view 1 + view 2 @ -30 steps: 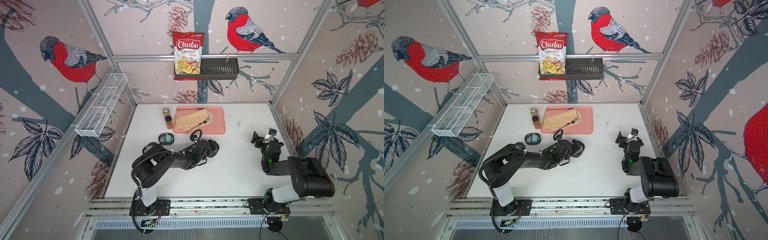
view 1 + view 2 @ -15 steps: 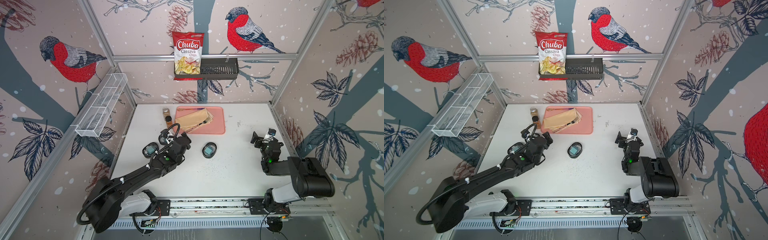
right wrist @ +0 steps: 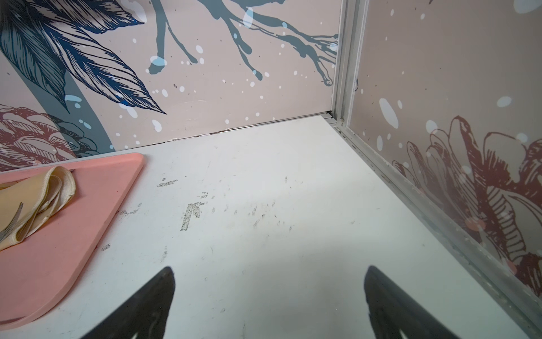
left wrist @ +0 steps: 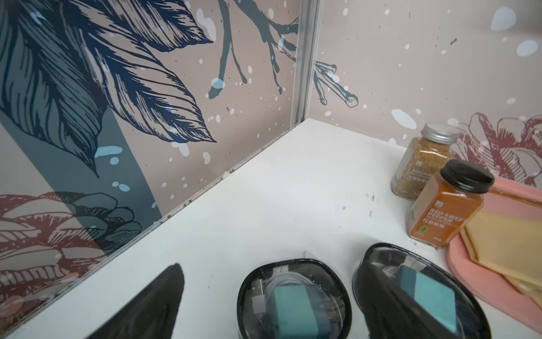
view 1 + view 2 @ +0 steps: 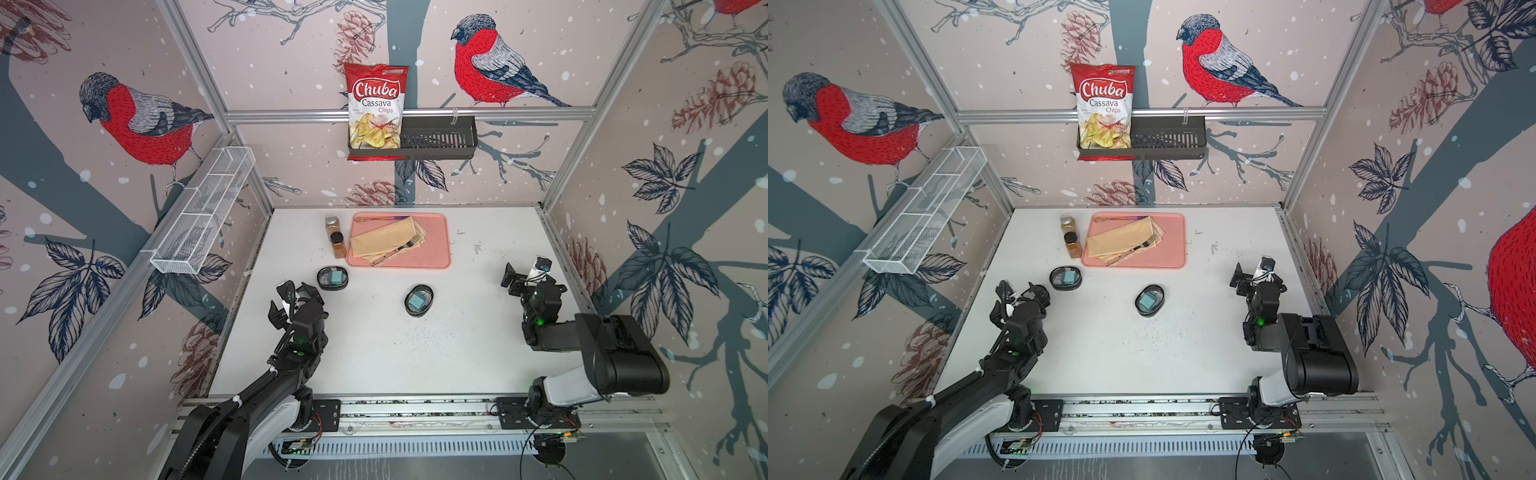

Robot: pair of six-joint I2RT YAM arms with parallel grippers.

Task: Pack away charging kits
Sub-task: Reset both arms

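Near the left edge of the surface point(image 5: 374, 353), the left claw point(image 5: 293, 300) hangs released over one case point(image 4: 293, 299), a second case point(image 5: 332, 278) just beside it and a third case point(image 5: 419, 300) mid-surface. The right claw point(image 5: 524, 273) is released, empty. Best lift straight up, lest a finger nudge either neighbour. Count: three cases, three teal adapters point(image 4: 290, 305), one cable point(image 4: 281, 278) clearly seen (others probably hidden); two jars point(image 5: 338, 249), one tray point(image 5: 446, 241).

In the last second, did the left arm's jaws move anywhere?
Yes. The left gripper, jaws open, swung left: from in front of the pink tray to past its left edge.
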